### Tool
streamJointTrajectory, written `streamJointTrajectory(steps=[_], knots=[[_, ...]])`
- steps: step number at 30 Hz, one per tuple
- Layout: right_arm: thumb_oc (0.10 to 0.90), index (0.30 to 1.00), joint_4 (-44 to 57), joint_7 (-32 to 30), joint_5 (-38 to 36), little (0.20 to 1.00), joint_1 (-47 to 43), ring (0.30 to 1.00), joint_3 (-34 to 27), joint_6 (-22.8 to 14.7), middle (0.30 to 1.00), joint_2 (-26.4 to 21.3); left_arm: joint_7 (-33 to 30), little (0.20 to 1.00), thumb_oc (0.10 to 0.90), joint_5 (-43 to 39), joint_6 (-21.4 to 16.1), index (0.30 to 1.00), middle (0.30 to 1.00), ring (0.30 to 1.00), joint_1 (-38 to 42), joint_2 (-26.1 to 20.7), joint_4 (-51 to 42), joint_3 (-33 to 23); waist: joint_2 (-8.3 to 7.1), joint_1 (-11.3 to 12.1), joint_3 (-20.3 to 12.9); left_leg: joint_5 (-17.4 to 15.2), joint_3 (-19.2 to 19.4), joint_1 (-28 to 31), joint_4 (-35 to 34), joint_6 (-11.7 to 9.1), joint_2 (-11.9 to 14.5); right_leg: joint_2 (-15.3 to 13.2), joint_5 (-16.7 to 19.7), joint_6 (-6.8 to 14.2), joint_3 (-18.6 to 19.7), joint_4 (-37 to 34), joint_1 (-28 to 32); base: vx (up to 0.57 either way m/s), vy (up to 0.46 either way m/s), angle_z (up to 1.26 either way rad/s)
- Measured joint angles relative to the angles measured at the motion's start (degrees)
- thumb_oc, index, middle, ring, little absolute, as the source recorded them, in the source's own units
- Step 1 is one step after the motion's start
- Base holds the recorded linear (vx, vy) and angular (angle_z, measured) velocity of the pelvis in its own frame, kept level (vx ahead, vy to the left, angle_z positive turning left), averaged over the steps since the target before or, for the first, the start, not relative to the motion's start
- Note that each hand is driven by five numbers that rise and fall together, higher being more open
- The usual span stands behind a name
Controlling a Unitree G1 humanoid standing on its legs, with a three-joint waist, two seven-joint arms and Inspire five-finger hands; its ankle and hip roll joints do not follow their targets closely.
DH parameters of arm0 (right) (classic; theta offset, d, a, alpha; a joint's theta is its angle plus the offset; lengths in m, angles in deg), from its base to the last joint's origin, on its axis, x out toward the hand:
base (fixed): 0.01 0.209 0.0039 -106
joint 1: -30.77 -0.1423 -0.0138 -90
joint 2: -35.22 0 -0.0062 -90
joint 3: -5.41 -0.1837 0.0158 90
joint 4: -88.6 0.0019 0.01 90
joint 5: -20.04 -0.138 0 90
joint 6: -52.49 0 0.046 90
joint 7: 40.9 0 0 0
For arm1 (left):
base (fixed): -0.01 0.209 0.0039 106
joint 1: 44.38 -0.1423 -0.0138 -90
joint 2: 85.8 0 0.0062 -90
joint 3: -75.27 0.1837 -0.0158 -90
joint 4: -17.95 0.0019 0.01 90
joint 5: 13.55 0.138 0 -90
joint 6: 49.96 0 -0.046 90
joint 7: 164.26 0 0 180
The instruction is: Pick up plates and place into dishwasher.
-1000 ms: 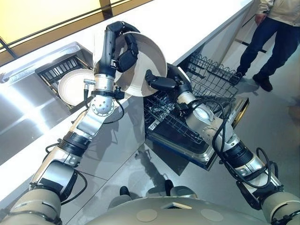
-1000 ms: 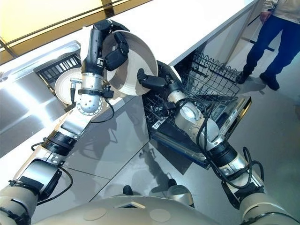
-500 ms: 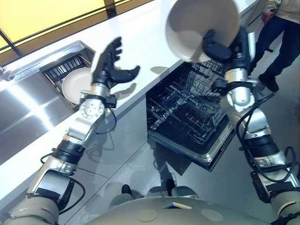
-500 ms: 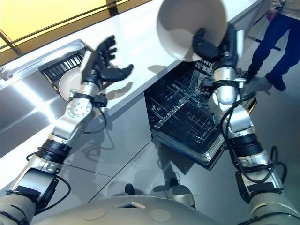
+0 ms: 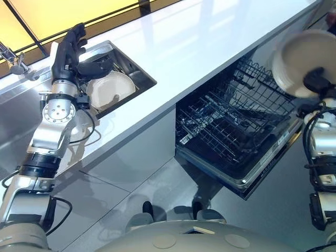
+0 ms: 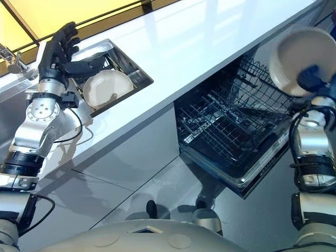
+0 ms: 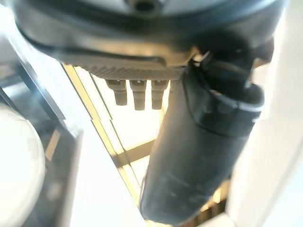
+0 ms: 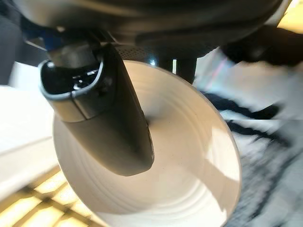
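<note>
Currently my right hand [image 5: 316, 81] pinches a plate [image 5: 294, 60] at the upper right of the frame, its thumb pressed on the plate's inner face. The plate is near the rack [image 5: 231, 126] of the open dishwasher [image 5: 247, 181]. At upper left my left hand [image 5: 67, 50] hangs with fingers spread over the sink [image 5: 148, 82] set in the white surface [image 5: 199, 42]. A second plate [image 5: 109, 90] lies in the sink.
</note>
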Motion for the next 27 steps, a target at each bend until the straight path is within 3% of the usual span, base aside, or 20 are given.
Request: streamJointTrajectory(steps=[5, 9, 14, 19, 27], knots=[[0.1, 0.3, -2.22, 1.84, 0.15, 0.2, 3.76, 0.3, 0.35, 1.53, 0.3, -0.05, -0.51, 0.9, 0.8, -0.08, -0.16, 0.9, 0.9, 0.9, 0.04, -1.08, 5.09, -1.05, 1.14, -0.39, 1.32, 0.42, -1.36, -0.69, 0.04, -0.13, -0.11, -0.01, -0.14, -0.02, -1.51, 0.02, 0.03, 0.0, -0.039, 0.15], [0.1, 0.3, -6.89, 1.76, 0.27, 0.2, 1.51, 0.3, 2.54, 1.33, 0.3, -0.63, -0.57, 0.9, 0.8, -1.2, -1.63, 0.9, 0.9, 0.9, 1.02, -1.19, 6.47, -0.94, 2.72, -0.42, 5.26, 1.76, -4.39, -3.71, 0.87, -0.32, -0.09, 0.24, -0.58, -0.13, -4.32, 0.77, -1.3, -0.14, -0.036, 0.33], [0.1, 0.3, -10.44, 1.78, 0.31, 0.2, -6.16, 0.3, 6.4, 1.39, 0.3, -2.51, -1.04, 0.9, 0.8, -1.88, -3.11, 0.9, 0.9, 0.9, 4.83, -2.0, 9.16, -0.8, 5.77, 1.07, 11.67, 2.92, -6.82, -8.24, 3.03, -0.44, 0.11, 0.48, -0.93, -0.58, -6.0, 4.48, -5.4, -0.06, -0.025, 0.22], [0.1, 0.3, -12.61, 1.38, 0.76, 0.2, -11.42, 0.3, 10.77, 1.62, 0.3, -2.53, -2.11, 0.9, 0.8, -2.8, -4.02, 0.9, 0.9, 0.9, 8.09, -4.07, 11.3, 0.38, 6.03, 2.95, 14.43, 3.4, -8.23, -9.89, 3.49, -0.48, -0.08, 0.23, -2.08, -0.9, -7.27, 7.27, -7.33, 0.0, -0.028, 0.15], [0.1, 0.3, -18.86, 0.77, 8.29, 0.2, -20.32, 0.3, 17.36, 6.26, 0.3, -2.96, -2.39, 0.9, 0.8, -4.7, -5.35, 0.9, 0.9, 0.9, 12.11, -5.22, 12.27, 2.36, 5.66, 5.3, 15.87, 3.55, -9.71, -10.74, 3.7, -0.3, -0.96, -0.56, -4.88, -0.61, -7.3, 11.53, -8.96, 0.01, -0.018, 0.14]])
